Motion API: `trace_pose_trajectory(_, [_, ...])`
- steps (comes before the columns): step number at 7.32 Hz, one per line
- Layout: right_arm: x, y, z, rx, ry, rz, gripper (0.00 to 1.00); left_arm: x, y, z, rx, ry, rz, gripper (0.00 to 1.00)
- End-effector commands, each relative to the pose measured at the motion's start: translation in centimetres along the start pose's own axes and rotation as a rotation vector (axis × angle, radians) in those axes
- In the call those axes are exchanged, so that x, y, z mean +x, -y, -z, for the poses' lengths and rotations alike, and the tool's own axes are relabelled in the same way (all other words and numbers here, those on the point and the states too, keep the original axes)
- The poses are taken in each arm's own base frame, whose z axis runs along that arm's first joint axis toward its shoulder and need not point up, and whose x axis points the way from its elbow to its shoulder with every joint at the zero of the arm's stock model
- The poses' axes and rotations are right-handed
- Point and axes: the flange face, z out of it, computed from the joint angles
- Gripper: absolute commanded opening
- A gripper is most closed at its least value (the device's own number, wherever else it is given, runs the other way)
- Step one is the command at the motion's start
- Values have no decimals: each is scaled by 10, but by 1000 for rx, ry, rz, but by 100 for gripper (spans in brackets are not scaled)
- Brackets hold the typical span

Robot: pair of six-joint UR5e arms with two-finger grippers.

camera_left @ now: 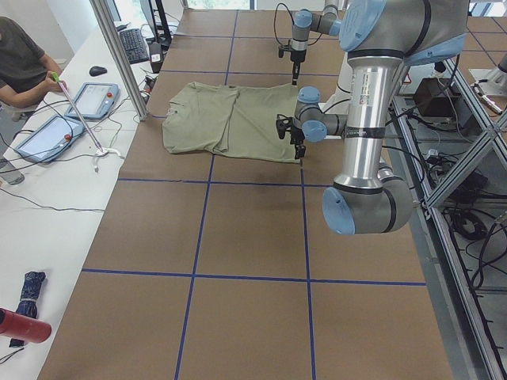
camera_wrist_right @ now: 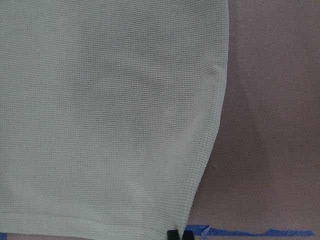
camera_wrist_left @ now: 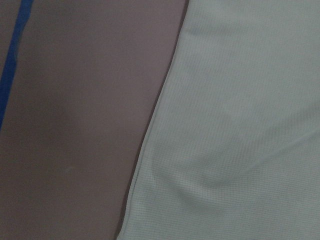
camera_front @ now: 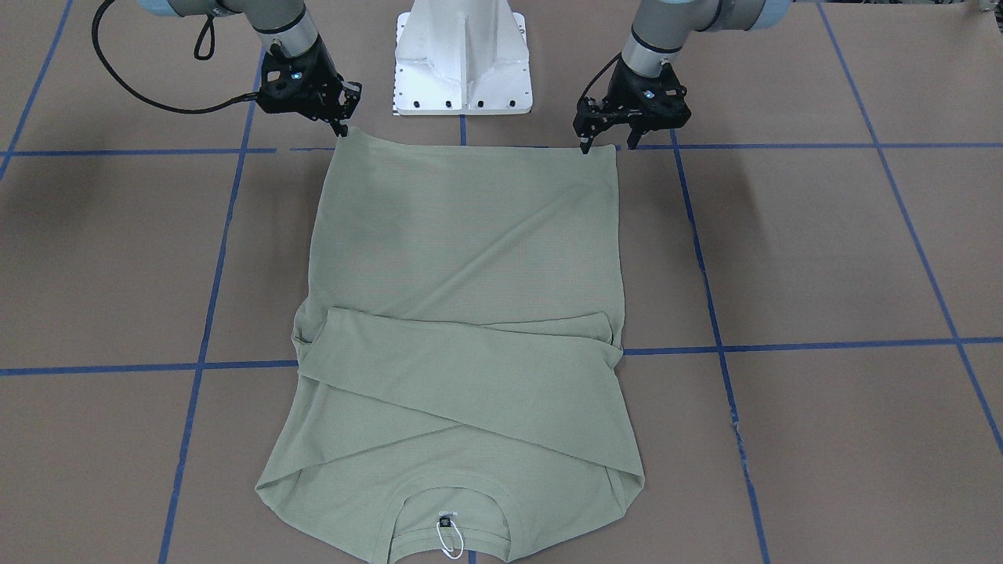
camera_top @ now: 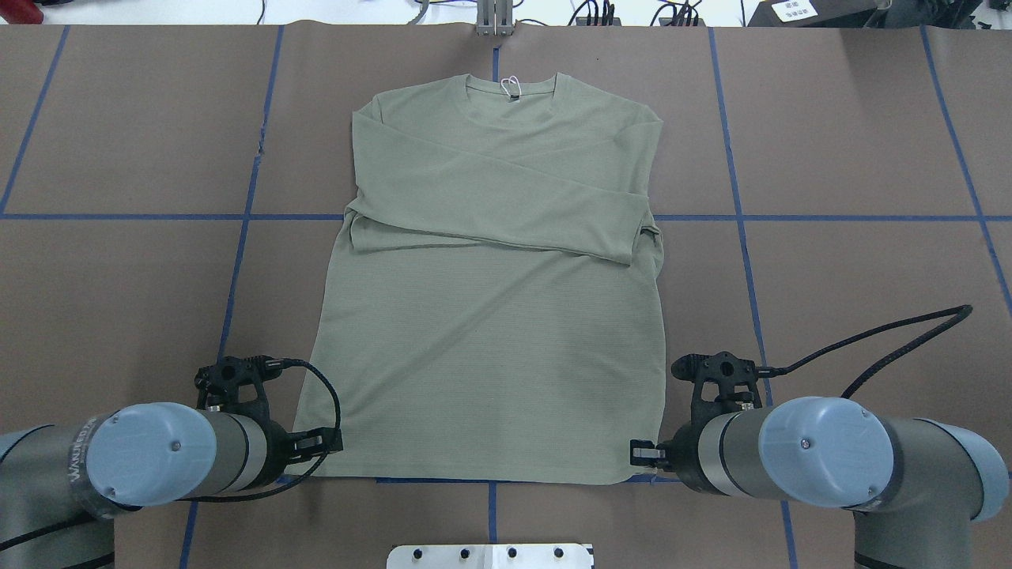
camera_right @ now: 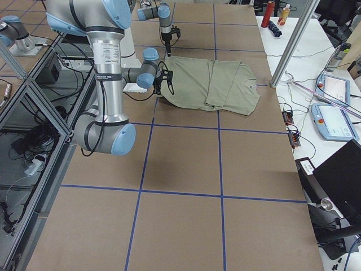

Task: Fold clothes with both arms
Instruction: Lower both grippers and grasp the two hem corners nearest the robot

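The brown table (camera_front: 823, 258) carries the shirt (camera_front: 470, 235) laid flat.

Front view: the hem faces the robot. The left gripper (camera_front: 607, 143), jaws wide, and the right gripper (camera_front: 342, 124), jaws closed, each meet a hem corner.

Overhead: the long axis runs straight away, collar farthest.

Wrist views: fabric edge directly below.

Brown table (camera_front: 823, 251) gridded with blue tape (camera_front: 783, 345) — white pedestal (camera_front: 462, 55), a person (camera_left: 16, 59), a tablet (camera_left: 93, 99) alongside.

Bright even overhead light, soft shadows on table (camera_front: 823, 258), wrist views dim and blurry
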Motion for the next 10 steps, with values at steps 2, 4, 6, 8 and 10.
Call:
trace_pose_trajectory(2, [3, 8, 3, -10, 0, -13, 0, -3, -2, -12, 7, 28, 1, 86])
trace_pose_trajectory(4, [7, 12, 3, -13, -6, -21, 0, -4, -1, -11, 8, 26, 3, 79])
trace_pose_trajectory(6, [7, 14, 3, -14, -6, -23, 0, -6, -2, -15, 7, 35, 3, 75])
trace_pose_trajectory(8, [9, 14, 3, -14, -9, -24, 0, -3, -3, -14, 4, 30, 5, 54])
trace_pose_trajectory(10, [9, 16, 4, -12, -9, -25, 0, -4, -3, -14, 4, 31, 5, 7])
